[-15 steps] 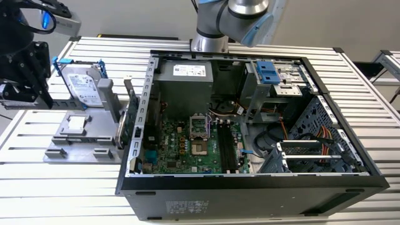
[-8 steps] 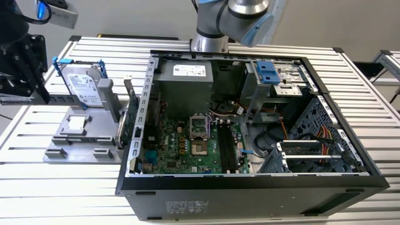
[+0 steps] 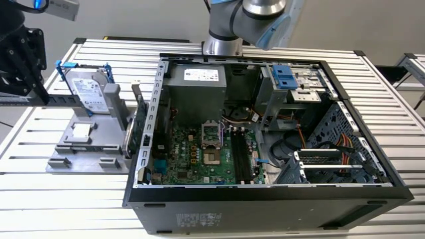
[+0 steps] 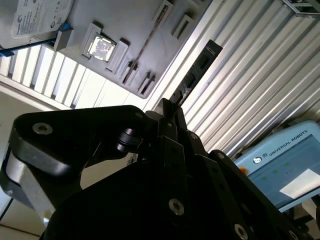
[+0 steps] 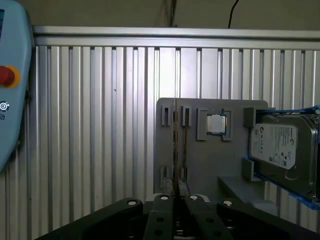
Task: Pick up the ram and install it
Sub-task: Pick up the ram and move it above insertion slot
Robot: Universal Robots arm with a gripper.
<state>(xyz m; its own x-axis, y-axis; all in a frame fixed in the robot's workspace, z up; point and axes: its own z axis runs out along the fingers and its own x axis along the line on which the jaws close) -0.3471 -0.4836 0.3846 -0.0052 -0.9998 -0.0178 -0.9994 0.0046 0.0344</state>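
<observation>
The ram (image 4: pixel 196 71) is a slim dark stick that juts out from between my fingertips. In the first wrist view the ram (image 5: pixel 175 145) shows edge-on as a thin line over the grey holder (image 5: pixel 200 160). My gripper (image 4: pixel 170 107) is shut on the middle of it and holds it in the air above the slatted table. In the exterior view my gripper (image 3: pixel 33 92) hangs at the left edge, left of the grey holder (image 3: pixel 86 149) and well away from the open computer case (image 3: pixel 265 124). The long black memory slots (image 3: pixel 239 155) lie on the motherboard.
On the grey holder sit a silver hard drive with blue clips (image 3: pixel 86 92), a processor chip (image 5: pixel 216 123) and an upright green card (image 3: pixel 139 117). A teach pendant (image 5: pixel 7 85) lies on the slatted table (image 3: pixel 66 199). The arm's base (image 3: pixel 222 45) stands behind the case.
</observation>
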